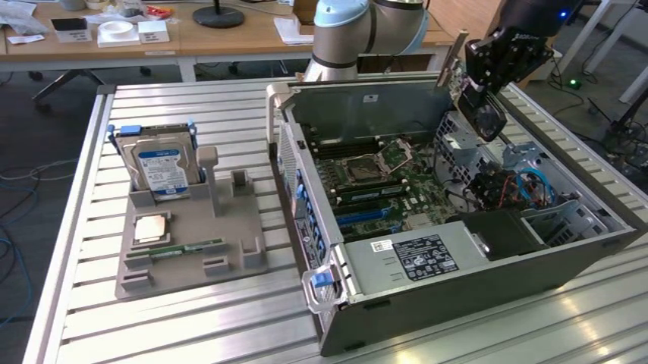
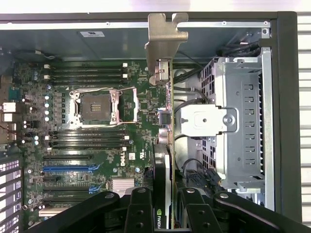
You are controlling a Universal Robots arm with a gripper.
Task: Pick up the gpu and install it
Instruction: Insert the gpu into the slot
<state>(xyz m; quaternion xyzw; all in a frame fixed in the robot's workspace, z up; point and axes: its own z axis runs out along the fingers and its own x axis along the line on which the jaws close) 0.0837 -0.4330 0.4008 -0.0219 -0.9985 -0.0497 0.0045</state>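
Note:
My gripper (image 1: pixel 486 80) hangs above the exterior view's right side of the open computer case (image 1: pixel 456 280), shut on the gpu (image 1: pixel 486 117). In the wrist view the gpu (image 2: pixel 167 145) shows edge-on as a thin black card between the two black fingers (image 2: pixel 139 208) of the gripper (image 2: pixel 163 199). Its pale metal bracket (image 2: pixel 165 43) points toward the case's far wall. The card hovers over the seam between the green motherboard (image 2: pixel 87 145) and the metal drive cage (image 2: pixel 238 121). The blue and black expansion slots (image 2: pixel 68 168) lie off to one side of the card.
A grey holder (image 1: pixel 233 250) on the slatted metal table carries a silver hard drive (image 1: pixel 162 167), a processor (image 1: pixel 152 227) and a green memory stick (image 1: pixel 187 249). Cables (image 1: pixel 506 186) and a power supply (image 1: pixel 426 258) sit inside the case. Wooden desks (image 1: pixel 202 42) stand behind.

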